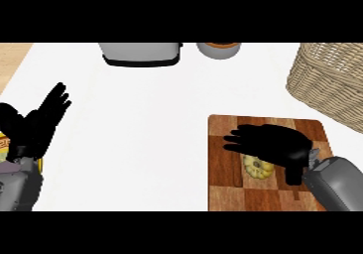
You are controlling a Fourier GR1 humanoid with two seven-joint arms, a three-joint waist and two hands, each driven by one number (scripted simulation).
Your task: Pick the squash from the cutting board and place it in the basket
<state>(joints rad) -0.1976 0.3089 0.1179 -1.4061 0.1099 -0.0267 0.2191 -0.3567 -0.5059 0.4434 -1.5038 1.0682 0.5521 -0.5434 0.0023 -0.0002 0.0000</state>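
Note:
A pale yellow squash [258, 168] lies on the brown checkered cutting board [224, 193] at the lower right. My right hand [274, 143] hovers over it, fingers spread to the left and thumb hanging down beside the squash. The hand covers the squash's upper part. I cannot see the fingers curled round it. The woven wicker basket [332, 84] stands at the right edge, beyond the board. My left hand [34, 124] rests open at the left edge, fingers up.
A grey toaster-like appliance [141, 53] and a grey cup with an orange rim [219, 49] stand at the back of the white counter. A yellow-edged object [0, 144] shows at the far left behind my left hand.

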